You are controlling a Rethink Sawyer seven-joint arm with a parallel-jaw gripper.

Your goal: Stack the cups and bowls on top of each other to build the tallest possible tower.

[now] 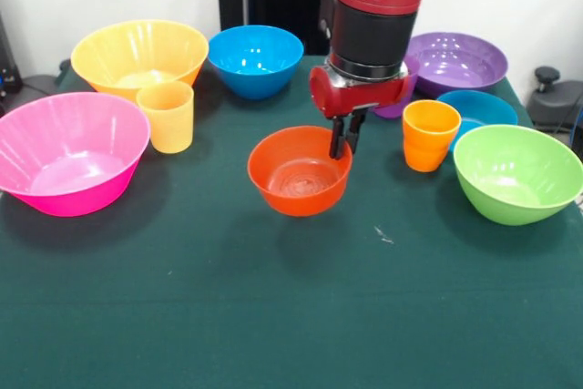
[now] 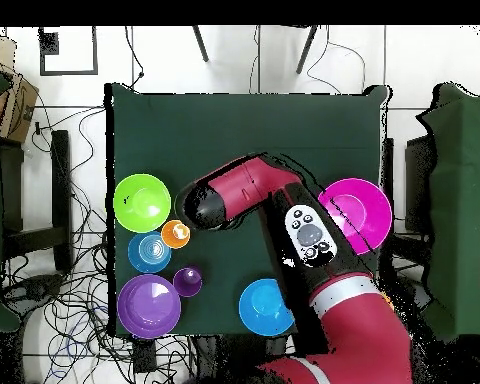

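So, surface: green cloth, carrying bowls and cups spread apart, nothing stacked yet.
Big pink bowl: at one end, well apart from the fingers.
Small red-orange bowl: upright at centre, mouth up.
Orange cup: upright, just beside the green bowl.
Fingers: pointing straight down, closed over the bowl's right rim, apparently pinching it.
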